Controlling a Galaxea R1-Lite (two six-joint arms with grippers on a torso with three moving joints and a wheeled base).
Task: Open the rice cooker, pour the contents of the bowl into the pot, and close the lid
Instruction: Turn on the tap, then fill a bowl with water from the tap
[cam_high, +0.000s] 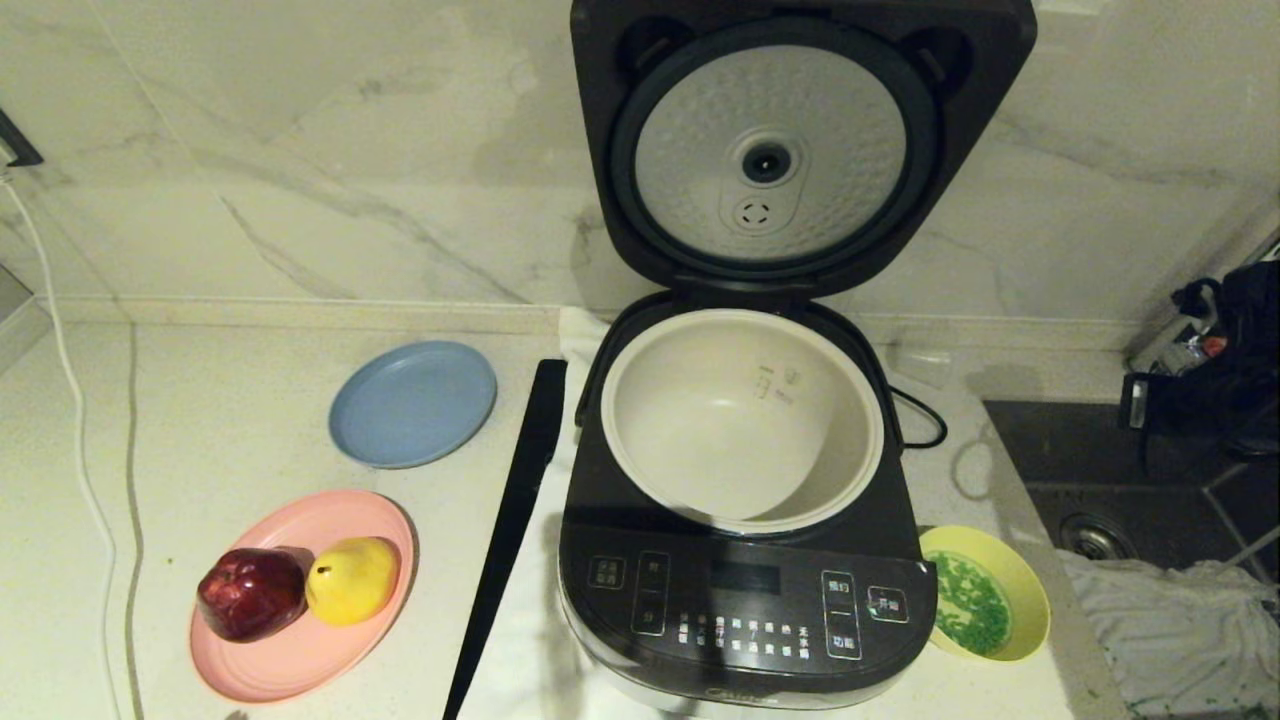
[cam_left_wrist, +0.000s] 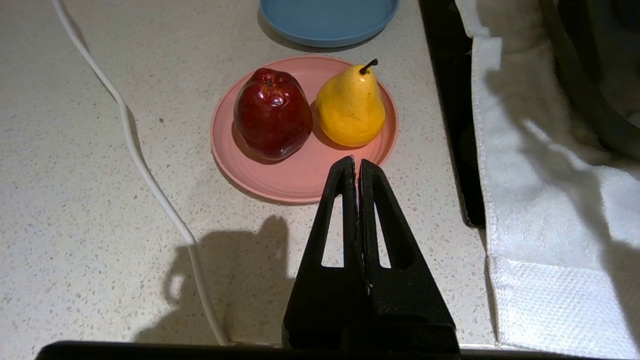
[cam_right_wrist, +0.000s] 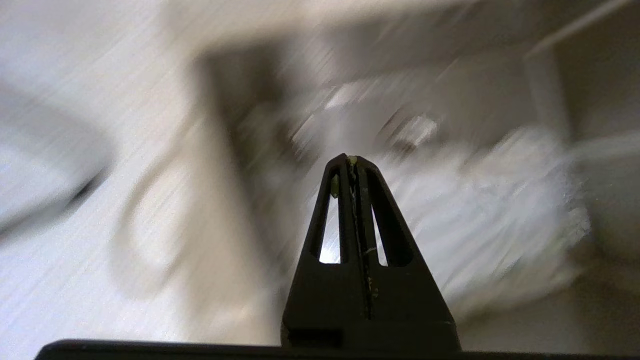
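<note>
- The left gripper (cam_left_wrist: 356, 162) is seen only by its own wrist camera; it is held low over the tabletop (cam_left_wrist: 90, 210), aimed toward the pink plate (cam_left_wrist: 300, 175), and only the right arm is caught in the head view, at the right edge.
- Its fingers (cam_left_wrist: 340, 210) are pressed together and nothing is gripped between them; no object is touched.
- The right gripper (cam_right_wrist: 352, 161) is seen closely from its wrist; its fingers (cam_right_wrist: 372, 215) are clenched tip to tip, with a small pale green speck stuck at the tip.
- Behind the right gripper everything is smeared, so its place over the tabletop cannot be made out from the wrist view.
- The rice cooker (cam_high: 745, 590) stands at the centre of the head view, with the lid (cam_high: 800, 140) raised upright at 12 o'clock and its dimpled silver underside shown.
- The pot (cam_high: 742, 420) sits in the cooker body; its inside is seen bare and cream-white.
- The bowl (cam_high: 1030, 600) rests on the tabletop just beside the cooker at about 4 o'clock from the pot, with the contents (cam_high: 968, 602) in it.
- A red apple (cam_left_wrist: 272, 114) and a yellow pear (cam_left_wrist: 350, 107) lie touching on the pink plate at 8 o'clock from the cooker; a blue plate (cam_high: 412, 403) lies at 10 o'clock.
- The cooker's front lower edge is cut off by the frame.
</note>
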